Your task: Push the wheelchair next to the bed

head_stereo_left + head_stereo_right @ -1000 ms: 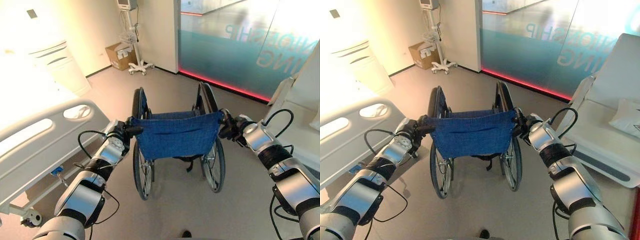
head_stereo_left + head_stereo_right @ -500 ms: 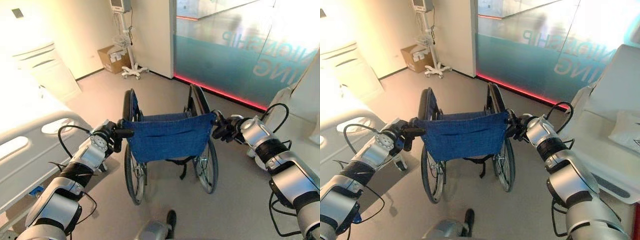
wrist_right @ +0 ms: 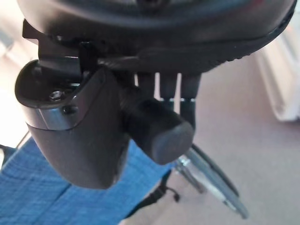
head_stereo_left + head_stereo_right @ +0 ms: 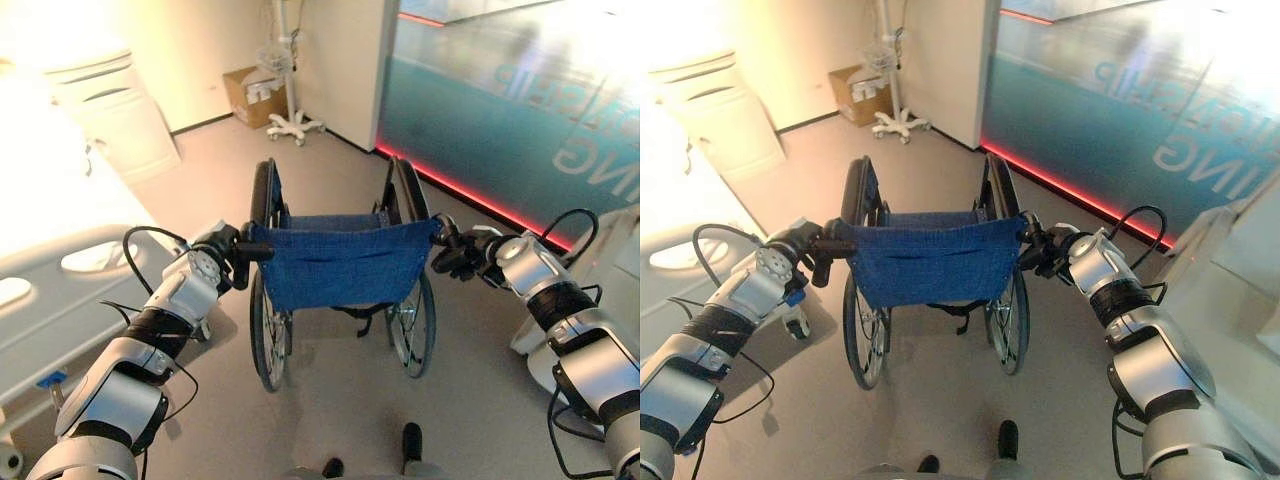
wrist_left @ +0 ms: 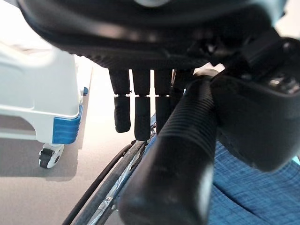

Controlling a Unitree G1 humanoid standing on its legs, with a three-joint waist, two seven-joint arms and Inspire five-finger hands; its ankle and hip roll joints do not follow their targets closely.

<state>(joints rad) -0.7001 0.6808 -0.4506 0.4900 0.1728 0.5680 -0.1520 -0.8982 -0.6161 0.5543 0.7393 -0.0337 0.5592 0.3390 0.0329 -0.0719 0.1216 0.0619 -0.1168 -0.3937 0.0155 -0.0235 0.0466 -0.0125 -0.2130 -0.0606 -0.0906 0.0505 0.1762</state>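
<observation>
wheelchair handles gripped by left hand, right hand

One wheelchair is counted at centre frame, with two large wheels and two push handles. One hospital bed is seen at the left edge. One cardboard box is noted at upper centre, one wheeled equipment stand beside it, and one white cabinet at upper left.

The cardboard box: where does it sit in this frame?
In the left eye view the cardboard box stands on the floor against the far wall, beyond the wheelchair, just left of the wheeled equipment stand.
</observation>
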